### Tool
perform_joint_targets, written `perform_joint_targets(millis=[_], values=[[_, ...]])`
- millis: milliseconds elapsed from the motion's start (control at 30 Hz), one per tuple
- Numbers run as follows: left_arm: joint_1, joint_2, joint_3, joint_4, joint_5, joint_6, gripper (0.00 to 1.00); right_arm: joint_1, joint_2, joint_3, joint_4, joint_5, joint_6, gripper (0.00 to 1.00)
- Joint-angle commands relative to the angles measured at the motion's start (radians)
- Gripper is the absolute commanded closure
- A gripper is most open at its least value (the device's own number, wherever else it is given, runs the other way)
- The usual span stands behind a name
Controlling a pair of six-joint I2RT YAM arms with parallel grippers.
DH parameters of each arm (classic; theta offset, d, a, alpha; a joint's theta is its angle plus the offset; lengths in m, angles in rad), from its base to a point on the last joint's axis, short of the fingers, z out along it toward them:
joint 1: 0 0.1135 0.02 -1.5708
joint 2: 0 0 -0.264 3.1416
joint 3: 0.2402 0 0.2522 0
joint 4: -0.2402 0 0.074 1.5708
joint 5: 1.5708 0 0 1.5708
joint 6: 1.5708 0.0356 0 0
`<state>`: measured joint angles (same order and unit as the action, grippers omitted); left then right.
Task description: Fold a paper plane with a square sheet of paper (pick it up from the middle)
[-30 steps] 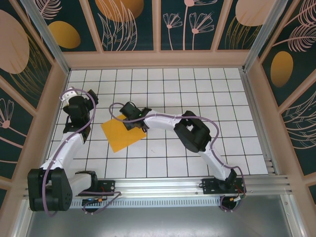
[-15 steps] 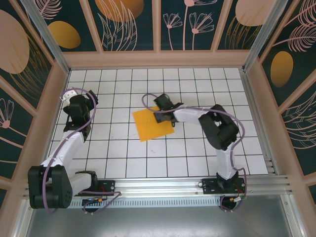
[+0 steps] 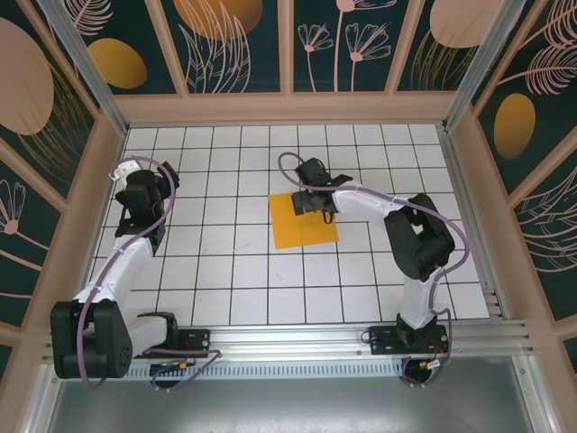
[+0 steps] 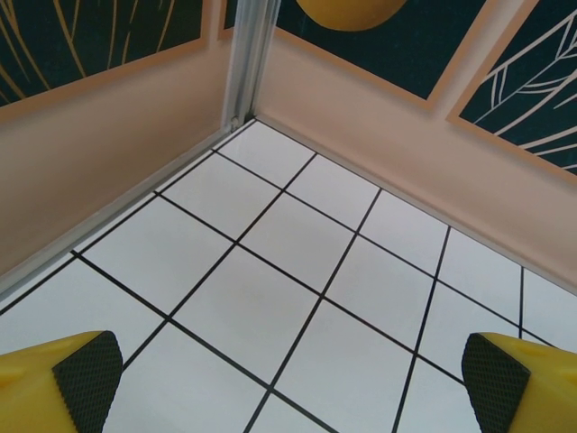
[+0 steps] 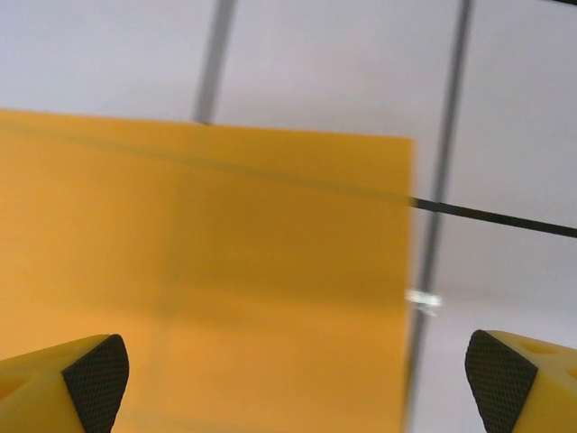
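I have bare counter [image 3: 225,271] tiles on every side of the square sheet of paper [image 3: 302,227], which lies flat near the middle, well apart from the walls. My right end effector [image 3: 315,202] hangs over the sheet's far edge, fingers [image 5: 95,374] spread wide and gripping nothing; I cannot tell whether it touches. My left end effector [image 3: 129,176] sits near the left wall [image 3: 86,225], equally wide and empty. The sheet is plain orange-yellow.
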<state>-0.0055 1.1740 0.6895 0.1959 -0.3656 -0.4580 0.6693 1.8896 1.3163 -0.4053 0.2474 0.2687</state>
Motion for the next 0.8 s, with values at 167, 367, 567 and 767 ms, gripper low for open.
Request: perform_joint_targets(millis=[167, 367, 567, 767], values=[[0.006, 0.010, 0.032, -0.039, 0.040, -0.011, 0.02, 0.042, 0.133, 0.136, -0.096, -0.053, 0.201, 0.01], [0.006, 0.009, 0.026, -0.034, 0.038, -0.015, 0.02, 0.048, 0.195, 0.169, -0.128, -0.040, 0.222, 0.01], [0.006, 0.016, 0.024, -0.033, 0.041, -0.016, 0.01, 0.050, 0.215, 0.145, -0.129, -0.063, 0.202, 0.01], [0.006, 0.019, 0.023, -0.038, 0.037, -0.014, 0.01, 0.048, 0.246, 0.083, -0.113, -0.087, 0.203, 0.02]])
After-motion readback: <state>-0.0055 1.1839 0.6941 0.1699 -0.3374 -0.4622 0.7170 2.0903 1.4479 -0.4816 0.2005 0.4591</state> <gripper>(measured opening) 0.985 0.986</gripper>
